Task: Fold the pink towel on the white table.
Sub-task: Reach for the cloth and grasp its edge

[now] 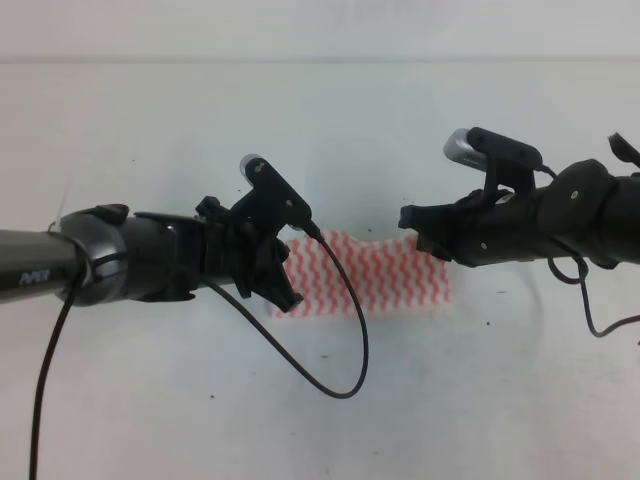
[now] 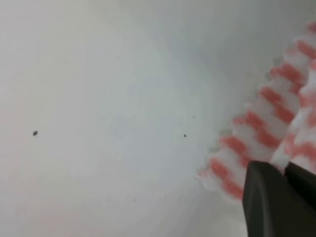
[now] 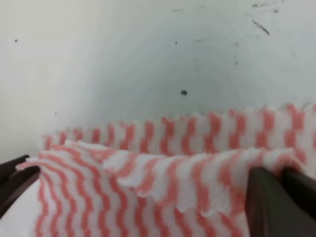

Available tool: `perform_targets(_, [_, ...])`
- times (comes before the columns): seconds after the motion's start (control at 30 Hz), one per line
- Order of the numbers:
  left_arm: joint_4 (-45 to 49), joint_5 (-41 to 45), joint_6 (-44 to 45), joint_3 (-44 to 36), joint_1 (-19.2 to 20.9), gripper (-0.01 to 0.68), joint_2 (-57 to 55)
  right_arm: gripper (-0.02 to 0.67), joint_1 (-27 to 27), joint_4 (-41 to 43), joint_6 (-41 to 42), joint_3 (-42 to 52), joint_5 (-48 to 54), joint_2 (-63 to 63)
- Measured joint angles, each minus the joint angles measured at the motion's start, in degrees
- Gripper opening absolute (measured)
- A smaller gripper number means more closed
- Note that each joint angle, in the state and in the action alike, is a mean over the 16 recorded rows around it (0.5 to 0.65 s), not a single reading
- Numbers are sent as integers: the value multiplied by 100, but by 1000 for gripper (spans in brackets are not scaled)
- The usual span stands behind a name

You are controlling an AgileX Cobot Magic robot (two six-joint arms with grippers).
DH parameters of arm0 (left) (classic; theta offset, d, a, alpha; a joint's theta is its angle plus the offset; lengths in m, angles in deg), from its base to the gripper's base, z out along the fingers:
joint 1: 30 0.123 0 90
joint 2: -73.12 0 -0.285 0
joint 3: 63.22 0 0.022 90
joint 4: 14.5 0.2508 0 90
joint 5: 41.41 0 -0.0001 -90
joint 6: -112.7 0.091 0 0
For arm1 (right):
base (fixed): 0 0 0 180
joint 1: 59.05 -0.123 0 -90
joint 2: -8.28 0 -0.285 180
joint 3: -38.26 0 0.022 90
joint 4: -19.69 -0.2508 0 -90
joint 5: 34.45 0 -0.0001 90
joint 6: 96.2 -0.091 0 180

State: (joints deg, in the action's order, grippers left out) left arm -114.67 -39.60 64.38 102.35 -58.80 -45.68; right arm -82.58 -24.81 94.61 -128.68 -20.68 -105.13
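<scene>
The pink towel lies at the middle of the white table, its near layer raised and rumpled. My left gripper is at the towel's left edge. In the left wrist view its fingers are shut, pinching a lifted fold of the towel. My right gripper is at the towel's upper right corner. In the right wrist view it is shut on the raised towel edge. The dark fingers at the far left of that view hold the other end.
A black cable from the left arm loops down over the table in front of the towel. Another cable hangs by the right arm. The table's back edge runs across the top. Small dark specks dot the surface.
</scene>
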Motion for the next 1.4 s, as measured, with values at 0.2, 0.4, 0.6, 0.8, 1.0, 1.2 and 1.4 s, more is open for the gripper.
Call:
perform_targets(0.2, [-2, 68, 3, 1, 0, -5, 5, -17, 16, 38, -3, -53, 26, 9])
perform_targets(0.4, [-2, 131, 13, 1, 1, -5, 14, -16, 56, 42, -6, -52, 21, 5])
perform_targets(0.6, [-4, 162, 23, 2, 3, -5, 32, -17, 97, 28, -10, -51, 23, 12])
perform_targets(0.8, [-1, 157, 30, 4, 2, -5, 28, -17, 112, 21, -9, -53, 36, 2])
perform_targets(1.0, [-2, 185, 34, 66, 1, 8, 17, -16, 112, 19, -7, -52, 55, 5])
perform_targets(1.2, [-2, 201, 34, 192, 2, 78, -1, -16, 112, 22, 0, -52, 100, 9])
perform_targets(1.4, [-2, -21, 10, 315, 4, 186, -18, -17, 112, 24, 6, -50, 143, 15])
